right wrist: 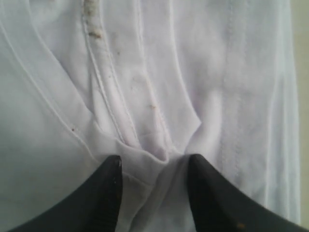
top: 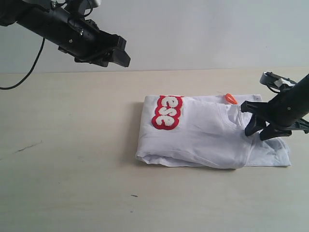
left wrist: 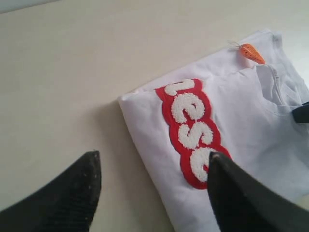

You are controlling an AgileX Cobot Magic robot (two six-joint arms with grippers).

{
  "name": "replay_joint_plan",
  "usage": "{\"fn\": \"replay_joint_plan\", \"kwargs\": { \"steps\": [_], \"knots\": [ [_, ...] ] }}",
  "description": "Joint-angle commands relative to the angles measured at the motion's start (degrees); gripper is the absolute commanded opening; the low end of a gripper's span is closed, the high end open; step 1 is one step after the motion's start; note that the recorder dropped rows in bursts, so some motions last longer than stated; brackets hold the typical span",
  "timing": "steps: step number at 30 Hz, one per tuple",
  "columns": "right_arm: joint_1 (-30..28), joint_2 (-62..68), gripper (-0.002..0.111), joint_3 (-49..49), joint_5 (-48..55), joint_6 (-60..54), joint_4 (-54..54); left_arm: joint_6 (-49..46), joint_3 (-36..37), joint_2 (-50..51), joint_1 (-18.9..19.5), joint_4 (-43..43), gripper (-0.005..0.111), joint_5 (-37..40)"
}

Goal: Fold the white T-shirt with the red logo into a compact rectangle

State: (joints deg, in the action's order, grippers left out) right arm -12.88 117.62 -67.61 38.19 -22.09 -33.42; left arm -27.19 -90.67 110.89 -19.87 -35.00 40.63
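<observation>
The white T-shirt (top: 203,140) lies folded into a rough rectangle on the table, with the end of the red logo (top: 168,112) showing at its left and the orange neck tag (top: 231,98) at its far edge. My right gripper (top: 259,133) rests low on the shirt's right part beside the collar (right wrist: 120,96). Its jaws stand apart, and a pucker of white cloth (right wrist: 159,154) sits between them. My left gripper (top: 120,53) hangs open high above the table's left side, holding nothing. From there it looks down on the red logo (left wrist: 193,128) and the shirt's left fold (left wrist: 145,125).
The pale wooden table (top: 72,159) stretches bare to the left and in front of the shirt. A black cable (top: 29,72) trails from the left arm near the back wall. The shirt's lower layer (top: 275,154) sticks out at the right.
</observation>
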Motion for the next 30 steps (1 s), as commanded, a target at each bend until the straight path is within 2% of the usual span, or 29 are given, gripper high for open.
{"fn": "replay_joint_plan", "kwargs": {
  "steps": [1,14,21,26,28,30],
  "knots": [
    [0.21,0.25,0.043,-0.19,1.24,-0.90,-0.83,-0.06,0.10,-0.35,-0.04,-0.32,0.062,-0.34],
    [0.29,0.33,0.043,-0.19,2.61,-2.91,-2.64,-0.06,0.10,-0.35,-0.04,-0.32,0.062,-0.34],
    [4.39,0.38,0.043,-0.19,2.31,-4.32,-2.53,-0.06,0.10,-0.35,-0.04,-0.32,0.062,-0.34],
    [4.86,0.38,0.043,-0.19,2.17,-4.42,-2.53,-0.06,0.10,-0.35,-0.04,-0.32,0.062,-0.01],
    [4.86,0.38,0.040,-0.19,2.17,-4.42,-2.53,-0.06,0.10,-0.35,-0.04,-0.32,0.062,-0.01],
    [4.86,0.38,0.031,-0.30,2.13,-5.39,-2.53,-0.06,0.10,-0.35,-0.04,-0.32,0.062,-0.01]
  ]
}}
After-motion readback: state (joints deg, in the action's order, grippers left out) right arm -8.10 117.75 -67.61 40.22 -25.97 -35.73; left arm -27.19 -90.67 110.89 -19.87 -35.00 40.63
